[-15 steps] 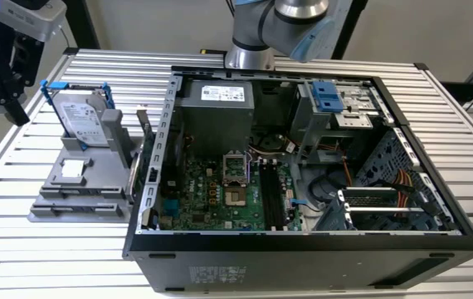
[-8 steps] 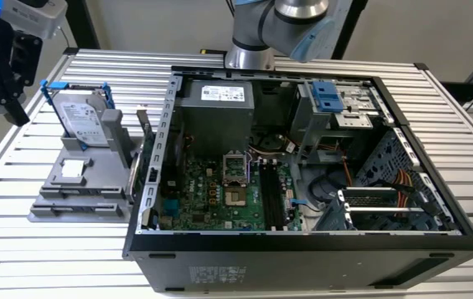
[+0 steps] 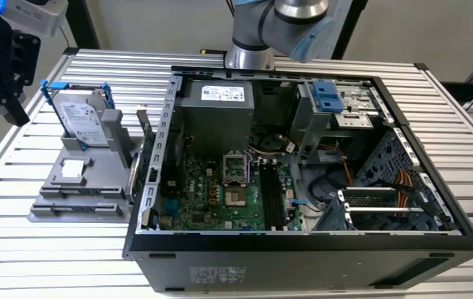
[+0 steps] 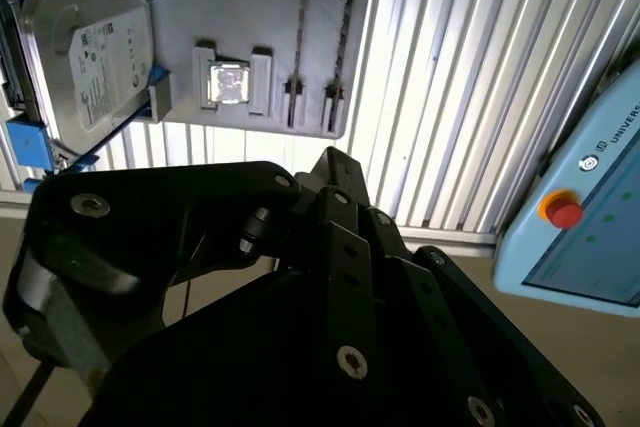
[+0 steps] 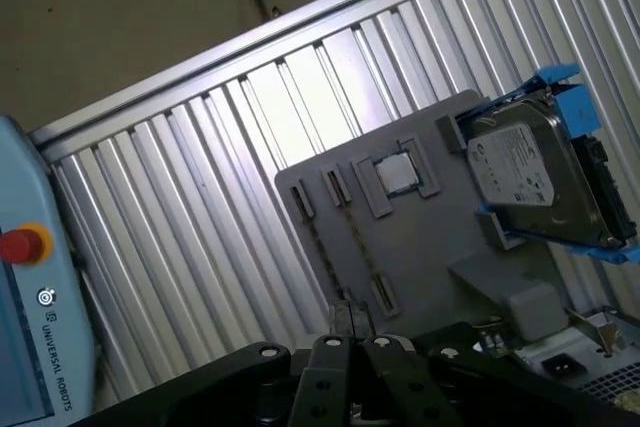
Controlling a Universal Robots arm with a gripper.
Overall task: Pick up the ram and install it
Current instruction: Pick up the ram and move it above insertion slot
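Well, pincer (image 5: 346, 315) near holder (image 5: 425, 252) with drive (image 5: 525, 172)

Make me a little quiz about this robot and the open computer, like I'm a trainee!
1. True or false: the hard drive in its blue frame stands on the grey holder, outside the computer case.
2. Pick one: in the first wrist view, what sits in the square pocket of the grey holder?
A) a silver processor chip
B) a screwdriver
C) a battery
3. Fill the gap: in the exterior view, the gripper is near that view's ____ edge, away from the computer case.

Key: 1 true; 2 A; 3 left.
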